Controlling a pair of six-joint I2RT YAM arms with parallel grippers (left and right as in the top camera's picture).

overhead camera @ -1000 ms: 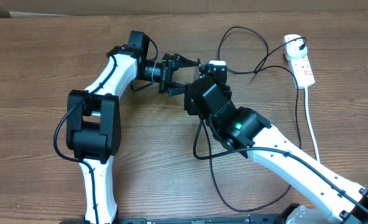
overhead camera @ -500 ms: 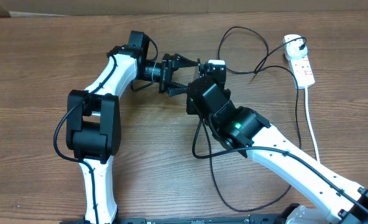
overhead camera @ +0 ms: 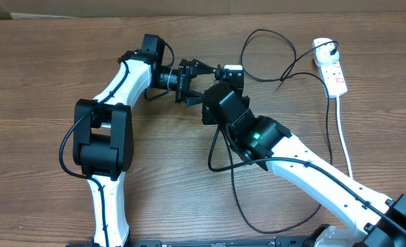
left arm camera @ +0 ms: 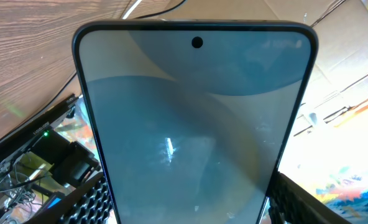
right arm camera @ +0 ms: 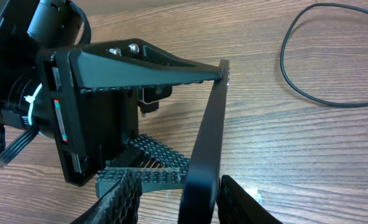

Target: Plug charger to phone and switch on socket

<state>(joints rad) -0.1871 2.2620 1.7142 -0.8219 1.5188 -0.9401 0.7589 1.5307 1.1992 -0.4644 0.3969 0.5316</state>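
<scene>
- Wood-grain brown table (overhead camera: 38, 68), two arms meeting near its far middle.
- Slim rectangular smartphone with black edges and a dull grey-blue screen (left arm camera: 196, 124): off the table, held in the air between the two arms. The left wrist view is almost filled by its glass, with the punch-hole camera at the far end. No text can be read on the screen from here.
- Left gripper (overhead camera: 213, 81): clamped on the phone across its width. Ribbed pads (left arm camera: 91, 202) press both long edges near the end closest to the camera.
- Right gripper (right arm camera: 183, 202): jaws part-way apart, straddling the phone, which shows edge-on as a thin black bar. One finger sits against the phone's face. The other shows a gap, so there is no full grip.
- Long thin black charger cable (right arm camera: 283, 56): loose on the table in wide loops, running behind and under the right arm. It is apart from the phone. Its plug tip cannot be made out.
- Small white elongated power strip with red-marked switches (overhead camera: 335, 74): far right of the table, well apart from both grippers. A black plug (overhead camera: 324, 48) sits at its far end, and a thick white cord (overhead camera: 345, 144) trails toward the near edge.
</scene>
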